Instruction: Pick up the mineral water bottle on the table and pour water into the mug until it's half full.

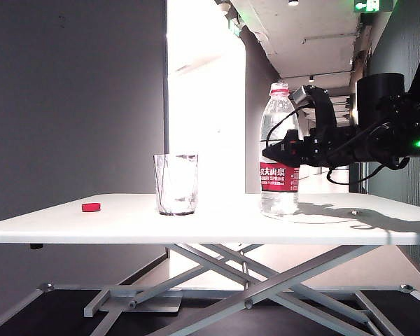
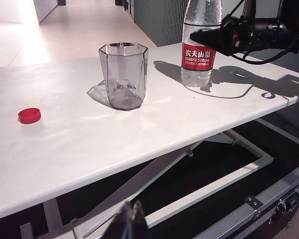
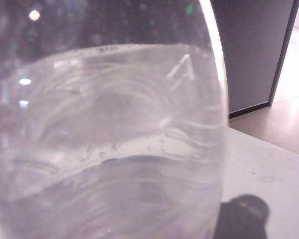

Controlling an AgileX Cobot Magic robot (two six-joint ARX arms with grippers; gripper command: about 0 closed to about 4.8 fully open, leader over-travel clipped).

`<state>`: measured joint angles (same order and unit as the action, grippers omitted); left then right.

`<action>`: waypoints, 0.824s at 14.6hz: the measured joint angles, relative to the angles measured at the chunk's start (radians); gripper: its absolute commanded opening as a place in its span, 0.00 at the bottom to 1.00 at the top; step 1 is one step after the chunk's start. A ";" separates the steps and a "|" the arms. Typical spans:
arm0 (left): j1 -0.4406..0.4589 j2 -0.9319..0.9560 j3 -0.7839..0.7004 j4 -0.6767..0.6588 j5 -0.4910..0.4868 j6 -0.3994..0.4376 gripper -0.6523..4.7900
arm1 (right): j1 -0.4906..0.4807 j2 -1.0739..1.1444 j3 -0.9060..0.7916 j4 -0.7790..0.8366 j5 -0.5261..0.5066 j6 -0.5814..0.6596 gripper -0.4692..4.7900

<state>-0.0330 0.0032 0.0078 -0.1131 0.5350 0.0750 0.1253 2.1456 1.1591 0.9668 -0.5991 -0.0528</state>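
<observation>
The right hand [image 1: 276,152] grips the upright bottle [image 1: 278,150] at mid-height on the bench [image 1: 217,224], mug [image 1: 176,184] well leftward; the left hand [image 2: 129,224], clenched, hangs far off.

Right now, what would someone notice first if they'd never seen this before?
Probably the tall bottle standing on the right of the white table, with the black right gripper closed around it just above the red label. Next, the empty glass mug mid-table and a little red cap far left.
</observation>
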 measured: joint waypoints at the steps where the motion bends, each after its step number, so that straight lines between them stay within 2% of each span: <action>1: 0.000 0.000 0.000 -0.002 0.000 0.000 0.11 | 0.000 0.000 0.000 0.000 0.000 0.000 0.52; 5: 0.000 0.000 0.000 -0.004 0.000 0.000 0.11 | 0.007 -0.023 -0.005 -0.037 -0.002 -0.027 0.51; 7: 0.000 0.000 0.000 -0.005 0.000 0.000 0.11 | 0.021 -0.036 -0.007 -0.061 0.005 -0.050 0.41; 12: 0.000 0.000 0.000 -0.011 0.000 0.000 0.11 | 0.069 -0.047 -0.007 -0.078 0.044 -0.072 0.42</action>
<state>-0.0334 0.0032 0.0078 -0.1242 0.5354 0.0750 0.1944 2.0987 1.1519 0.8886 -0.5552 -0.1253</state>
